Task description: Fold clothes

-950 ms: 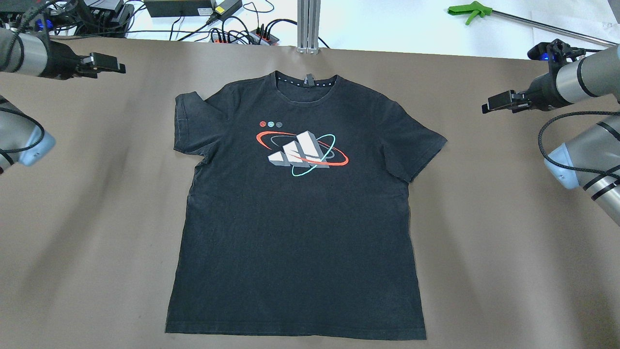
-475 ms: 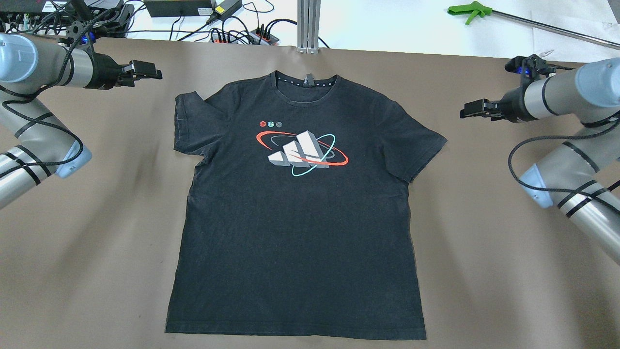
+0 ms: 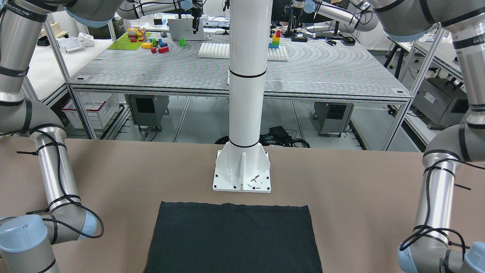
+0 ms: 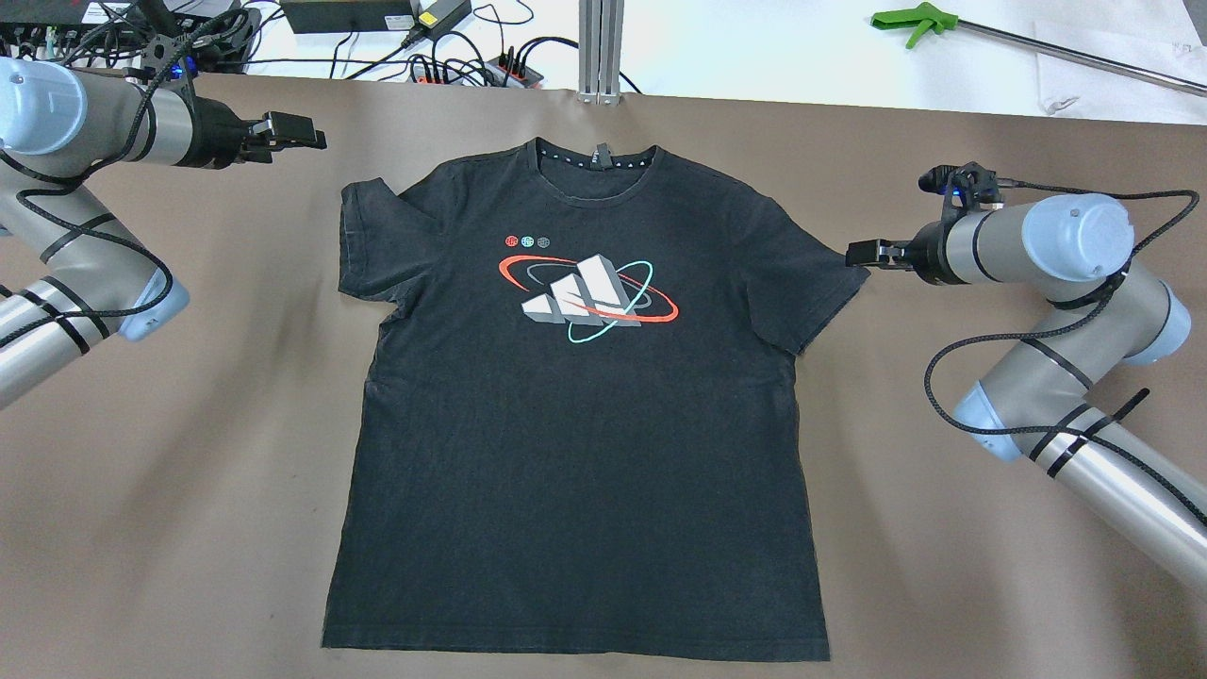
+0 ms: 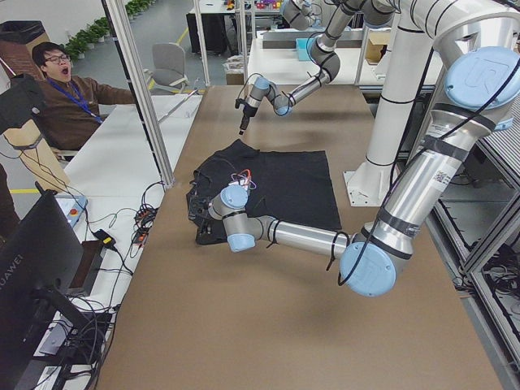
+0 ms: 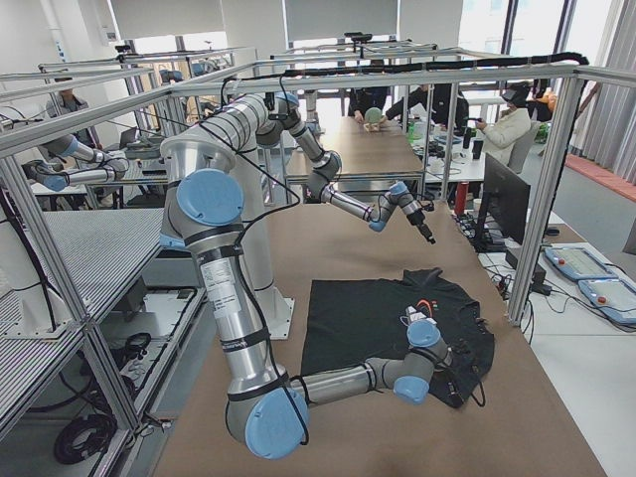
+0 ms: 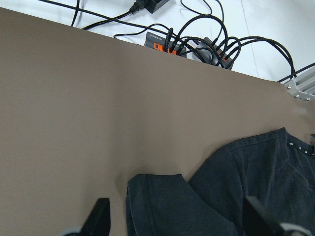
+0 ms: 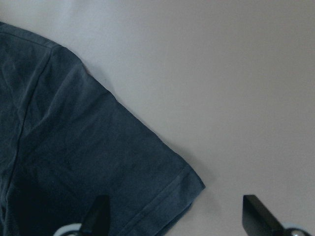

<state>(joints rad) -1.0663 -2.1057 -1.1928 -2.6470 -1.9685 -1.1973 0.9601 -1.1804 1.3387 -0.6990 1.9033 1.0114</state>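
Pretty standard lab setup: the work table has a plain brown matte top, and a white bench runs along its far edge with power strips, black cables and a green-handled grabber lying on it. Across the work table from that is another table with a striped top holding toy bricks, with a white basket down low next to it. Aluminium framing everywhere, bright windows at the far end, people sitting at desks.
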